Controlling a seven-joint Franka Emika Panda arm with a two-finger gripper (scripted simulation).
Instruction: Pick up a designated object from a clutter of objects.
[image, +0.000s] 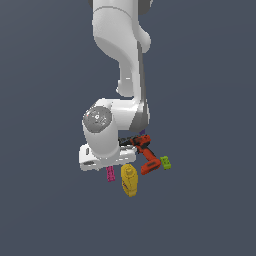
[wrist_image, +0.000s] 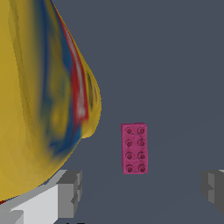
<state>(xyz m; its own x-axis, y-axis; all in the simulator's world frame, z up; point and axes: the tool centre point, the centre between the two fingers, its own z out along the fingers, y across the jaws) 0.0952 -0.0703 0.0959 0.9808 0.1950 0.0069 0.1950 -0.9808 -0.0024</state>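
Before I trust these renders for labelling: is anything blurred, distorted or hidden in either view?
Wrist view: the magenta brick is sharp, studs countable; the yellow bottle looms close, its label smeared. Exterior view: flat light, no clear shadows; the arm covers part of the drill, and the brick is tiny. The gripper shows open fingertips only.

A glossy white Panda arm (image: 120, 55) of rounded, bulbous segments, with dark grey seams at its joints and a grey disc-shaped cap (image: 97, 119) on the wrist housing; the pincer's (wrist_image: 142, 188) blocky fingers (wrist_image: 70, 192) are grey.
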